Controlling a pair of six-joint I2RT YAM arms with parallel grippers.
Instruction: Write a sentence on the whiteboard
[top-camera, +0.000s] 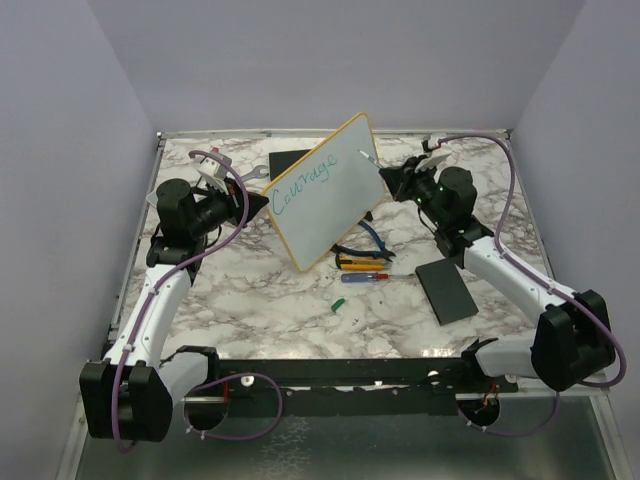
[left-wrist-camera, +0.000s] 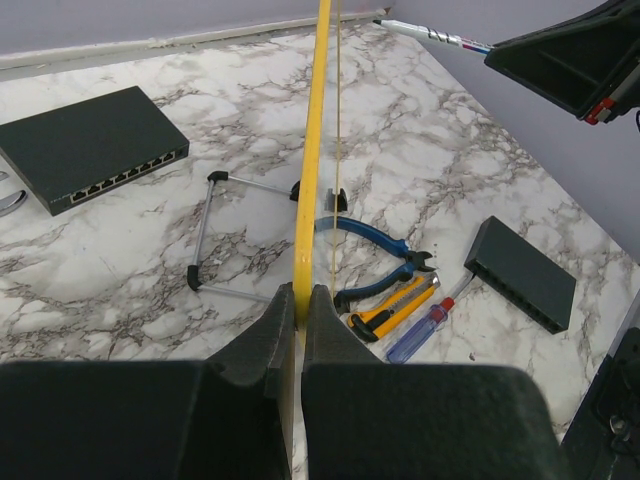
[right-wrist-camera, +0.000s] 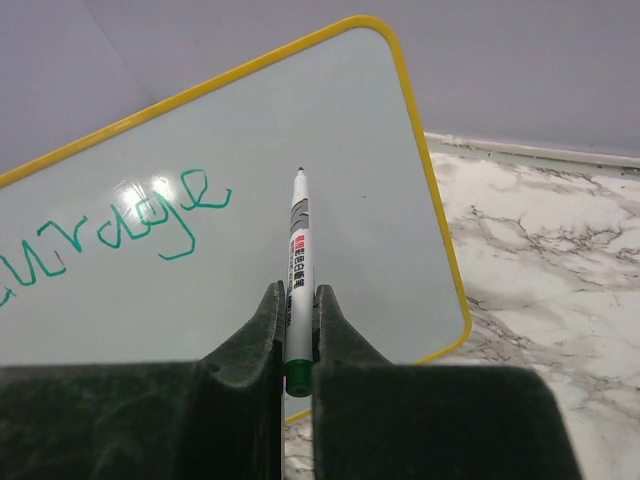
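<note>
left claw (left-wrist-camera: 297, 303) pinches the whiteboard (left-wrist-camera: 315, 150) edge-on.

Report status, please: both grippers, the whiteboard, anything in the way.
Left gripper shut on whiteboard rim, board tilted up. Right gripper shut on marker, aimed right of "Courage". Nothing between tip and board.

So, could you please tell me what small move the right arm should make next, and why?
Probably ease the marker tip onto the whiteboard at a bare spot past Courage to start another word. Only that word is written, the right gripper is shut on the marker aimed at the board, and the left gripper clamps its yellow edge.
</note>
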